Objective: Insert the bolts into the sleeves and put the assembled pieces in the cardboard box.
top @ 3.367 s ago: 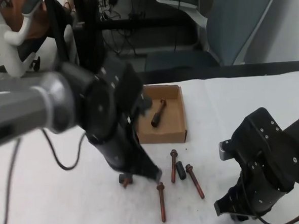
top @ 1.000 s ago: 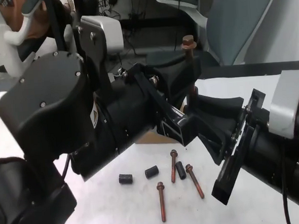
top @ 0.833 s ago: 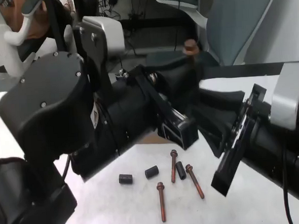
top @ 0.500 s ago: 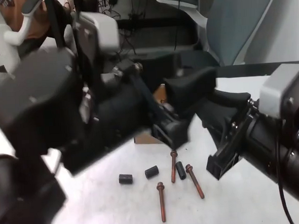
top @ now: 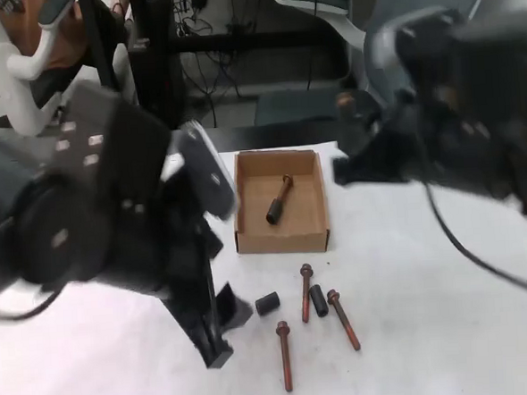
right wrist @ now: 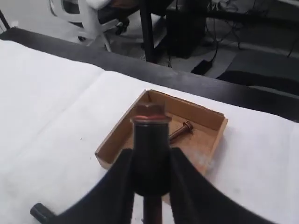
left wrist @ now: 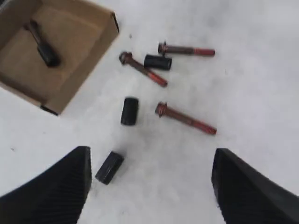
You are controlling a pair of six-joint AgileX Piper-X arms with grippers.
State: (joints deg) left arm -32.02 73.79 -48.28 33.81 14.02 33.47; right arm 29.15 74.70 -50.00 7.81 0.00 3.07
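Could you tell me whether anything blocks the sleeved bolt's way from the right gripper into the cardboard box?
Nothing visible does. The right gripper holds the copper bolt in its black sleeve near the open brown cardboard box; one assembled piece lies inside.

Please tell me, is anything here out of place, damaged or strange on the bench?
Nothing stands out. One assembled piece lies inside the cardboard box, three loose bolts and three sleeves lie on the bench near it, none visibly damaged, and the right hand holds a sleeved bolt.
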